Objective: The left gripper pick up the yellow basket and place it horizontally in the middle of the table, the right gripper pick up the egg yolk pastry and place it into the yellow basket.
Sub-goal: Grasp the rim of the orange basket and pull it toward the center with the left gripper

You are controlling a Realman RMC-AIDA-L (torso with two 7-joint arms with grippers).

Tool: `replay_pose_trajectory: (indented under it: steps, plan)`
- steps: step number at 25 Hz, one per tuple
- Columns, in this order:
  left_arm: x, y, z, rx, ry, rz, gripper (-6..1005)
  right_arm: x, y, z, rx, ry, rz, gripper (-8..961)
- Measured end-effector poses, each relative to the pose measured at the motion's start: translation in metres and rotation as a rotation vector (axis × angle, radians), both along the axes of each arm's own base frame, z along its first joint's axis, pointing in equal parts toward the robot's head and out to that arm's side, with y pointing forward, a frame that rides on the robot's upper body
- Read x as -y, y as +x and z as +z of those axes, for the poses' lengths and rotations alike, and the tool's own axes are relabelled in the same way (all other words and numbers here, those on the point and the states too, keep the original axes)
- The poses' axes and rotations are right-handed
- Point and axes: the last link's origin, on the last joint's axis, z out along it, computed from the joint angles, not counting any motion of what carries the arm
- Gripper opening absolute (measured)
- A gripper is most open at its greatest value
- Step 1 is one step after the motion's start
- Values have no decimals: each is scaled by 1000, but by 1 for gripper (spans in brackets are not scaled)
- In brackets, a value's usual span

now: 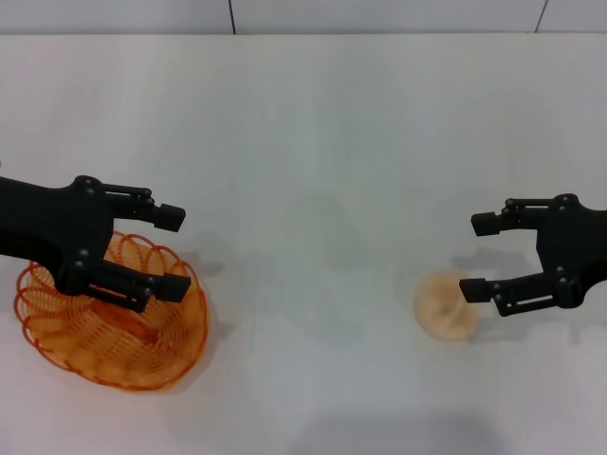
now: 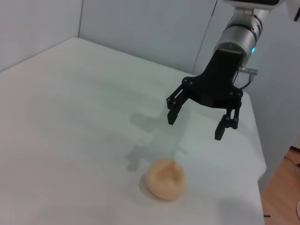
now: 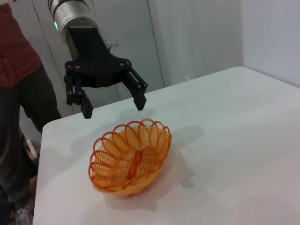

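Note:
The yellow basket (image 1: 114,327) is an orange-yellow wire oval lying on the white table (image 1: 313,142) at the near left, empty; it also shows in the right wrist view (image 3: 131,157). My left gripper (image 1: 171,251) hangs open above the basket's right end, not touching it; the right wrist view shows it (image 3: 112,103) above the basket. The egg yolk pastry (image 1: 446,303) is a pale beige dome at the near right, also in the left wrist view (image 2: 165,179). My right gripper (image 1: 479,256) (image 2: 199,123) is open and empty, just above and right of the pastry.
The table's far edge meets a grey wall (image 1: 379,14). A person in a red top (image 3: 16,93) stands beyond the table's left end. The table's right edge (image 2: 258,154) drops to the floor close to the pastry.

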Motion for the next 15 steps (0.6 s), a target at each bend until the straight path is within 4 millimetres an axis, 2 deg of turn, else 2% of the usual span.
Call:
replay_pose_trajectory:
  steps: [15]
  plan:
    - [0, 0, -2, 3, 0, -1, 888, -1, 2, -2, 8, -1, -9, 859]
